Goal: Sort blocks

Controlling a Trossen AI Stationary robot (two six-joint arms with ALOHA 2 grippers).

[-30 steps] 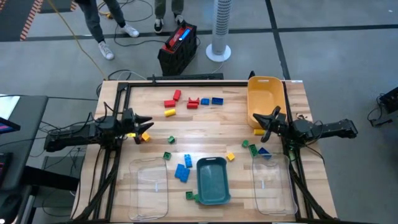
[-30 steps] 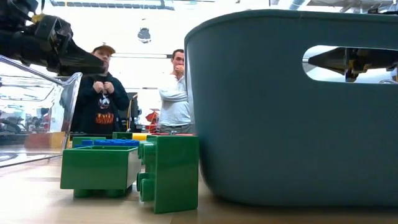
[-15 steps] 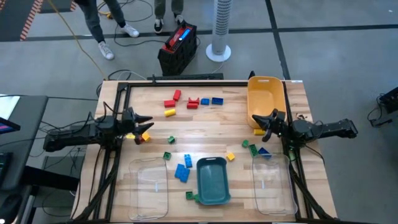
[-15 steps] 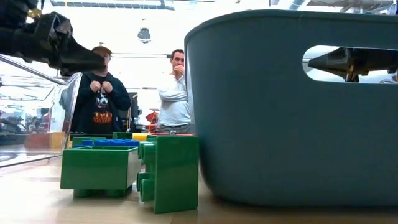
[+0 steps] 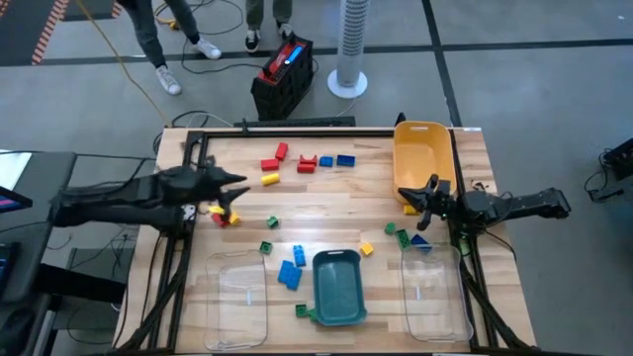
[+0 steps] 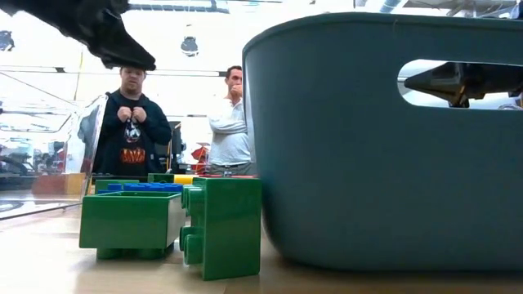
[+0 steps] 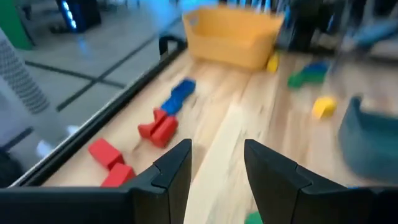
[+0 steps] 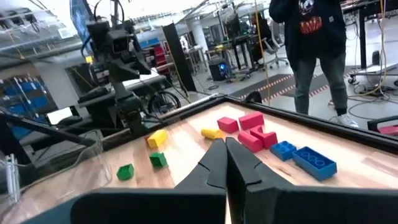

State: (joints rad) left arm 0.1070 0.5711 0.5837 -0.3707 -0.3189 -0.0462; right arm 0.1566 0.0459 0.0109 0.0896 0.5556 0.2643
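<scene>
Left gripper (image 5: 233, 184) hangs high over the left-middle of the overhead frame, fingers apart, nothing between them. The left wrist view shows bare wood in the gap.

Nearest blocks: a red-and-yellow pair (image 5: 224, 216) just below its tips in the overhead frame. A lone yellow block (image 5: 270, 179) sits just right of the tips, long axis roughly across the frame. Likely next pick is a green block at left-centre. It needs a drop more than a reach.

Farther along its pointing line is the upper row of red blocks (image 5: 275, 158) and blue blocks (image 5: 336, 160). At the upper right is the yellow bin (image 5: 423, 158).

Right gripper (image 5: 409, 196) waits clamped shut and empty at the yellow bin's lower end. It is well apart from that row, so the left arm is the nearer one. The blue, green and yellow blocks at lower centre and lower right lie around the teal bin (image 5: 338, 287).

View differences:
- Left wrist view shows red blocks (image 7: 158, 127) ahead but not the pair underneath.
- Overhead shows that pair but gives no height.
- Low view has the left gripper (image 6: 114, 41) well above the table, with two green blocks (image 6: 172, 222) in front.
</scene>
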